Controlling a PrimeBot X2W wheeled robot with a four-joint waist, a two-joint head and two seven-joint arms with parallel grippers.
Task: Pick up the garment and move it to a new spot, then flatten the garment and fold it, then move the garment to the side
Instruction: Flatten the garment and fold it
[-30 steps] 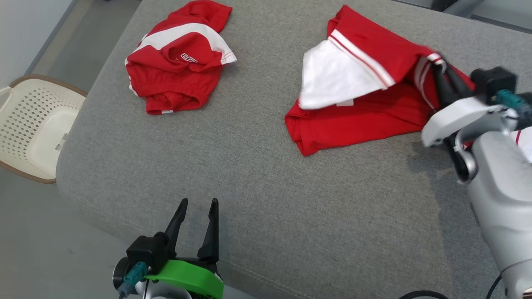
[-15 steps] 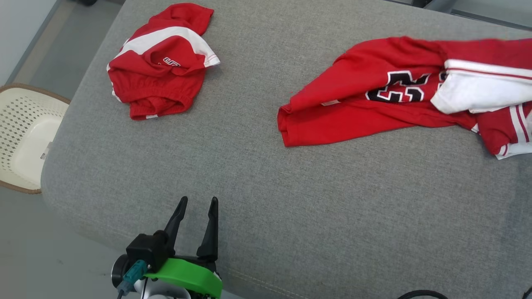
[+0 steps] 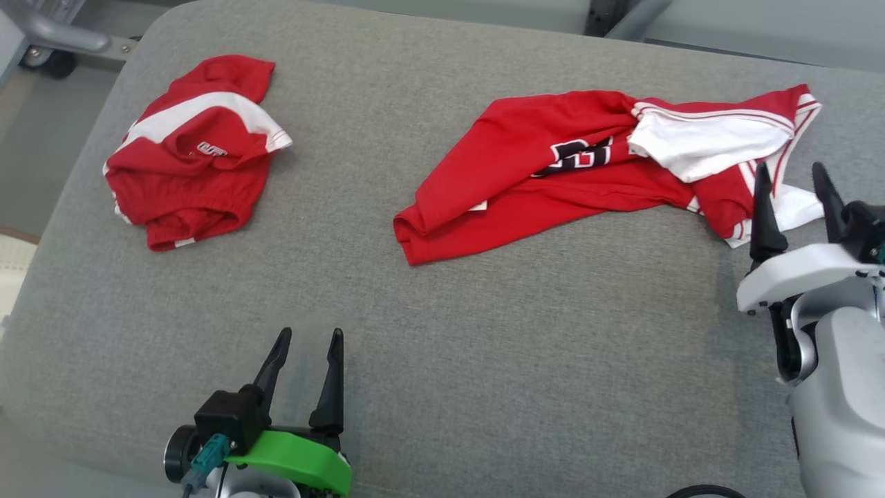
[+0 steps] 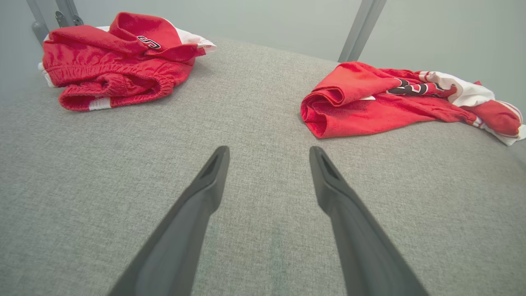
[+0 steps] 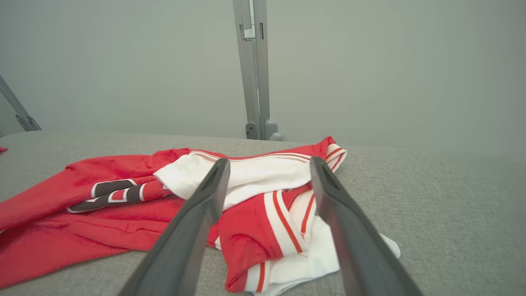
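Note:
The garment (image 3: 525,180) is a red jersey with black numbers and white striped trim, lying stretched out and rumpled across the right half of the grey padded table (image 3: 484,346). My right gripper (image 3: 789,169) stands open at the jersey's right end, with nothing between its fingers. From the right wrist, the gripper (image 5: 269,162) points over the striped hem of the garment (image 5: 82,205). My left gripper (image 3: 310,333) is open over bare table near the front edge, well short of the garment (image 4: 370,111); its wrist view shows that gripper (image 4: 269,150) holding nothing.
A second red and white garment (image 3: 193,180) lies crumpled at the table's far left, also visible as a bunched garment (image 4: 115,74). A cream basket (image 3: 10,263) peeks in at the left edge. A metal post (image 5: 254,70) stands beyond the table.
My right gripper, shut on the jersey's edge a second ago, has opened and let it go. The jersey now lies spread out lengthwise. The head camera has shifted.

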